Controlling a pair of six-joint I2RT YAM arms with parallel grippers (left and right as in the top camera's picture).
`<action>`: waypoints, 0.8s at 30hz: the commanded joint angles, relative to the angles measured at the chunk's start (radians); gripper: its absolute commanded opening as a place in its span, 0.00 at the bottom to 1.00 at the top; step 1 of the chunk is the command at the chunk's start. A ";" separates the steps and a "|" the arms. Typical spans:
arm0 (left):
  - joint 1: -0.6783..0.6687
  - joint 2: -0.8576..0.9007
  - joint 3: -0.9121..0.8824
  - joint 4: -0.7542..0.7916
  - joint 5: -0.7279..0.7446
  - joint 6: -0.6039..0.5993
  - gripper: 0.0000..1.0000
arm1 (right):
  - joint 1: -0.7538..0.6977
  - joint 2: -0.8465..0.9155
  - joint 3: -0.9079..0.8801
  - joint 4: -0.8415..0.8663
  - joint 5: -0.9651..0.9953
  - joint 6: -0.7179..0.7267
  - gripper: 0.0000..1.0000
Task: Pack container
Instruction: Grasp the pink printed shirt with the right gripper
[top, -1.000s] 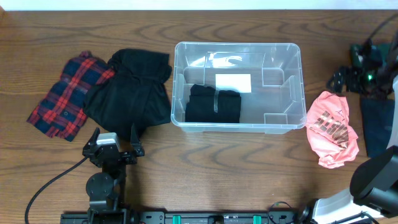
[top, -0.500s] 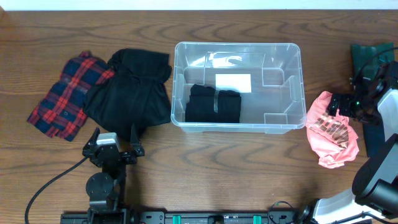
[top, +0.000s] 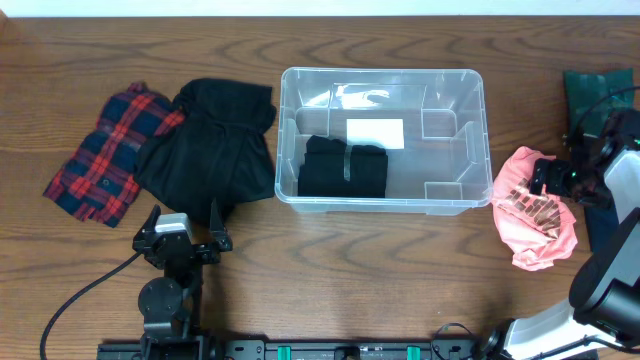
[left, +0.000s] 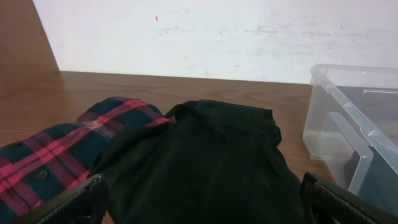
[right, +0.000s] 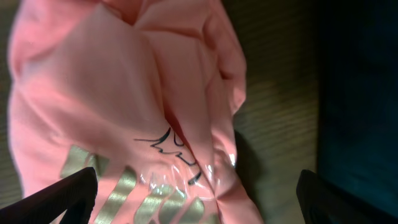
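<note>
Movement is all on the right: within the last second the right arm has come down from higher up, just behind the pink garment, and now hangs over its crumpled fabric with metallic lettering (top: 535, 215). Its right fingers (right: 62, 199) are spread wide and empty just above the fabric, not yet closed on it. The large clear plastic rectangular container (top: 380, 71) sits mid-desk, unmoved, holding only a folded black item (top: 342, 170) at its front left. The left fingers (left: 68, 202) are parted and hold nothing, parked near the black garment heap (top: 210, 145) and red plaid shirt (top: 110, 150). The pink garment looks to be the next thing packed, and a pinch on a raised fold should lift it.
</note>
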 joint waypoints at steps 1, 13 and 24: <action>0.005 -0.007 -0.030 -0.020 -0.005 -0.005 0.98 | -0.006 0.035 -0.029 0.018 0.007 -0.021 0.99; 0.005 -0.007 -0.030 -0.020 -0.005 -0.005 0.98 | -0.010 0.097 -0.093 0.100 -0.038 -0.021 0.77; 0.005 -0.007 -0.030 -0.020 -0.005 -0.005 0.98 | -0.010 0.097 -0.093 0.098 -0.050 0.007 0.29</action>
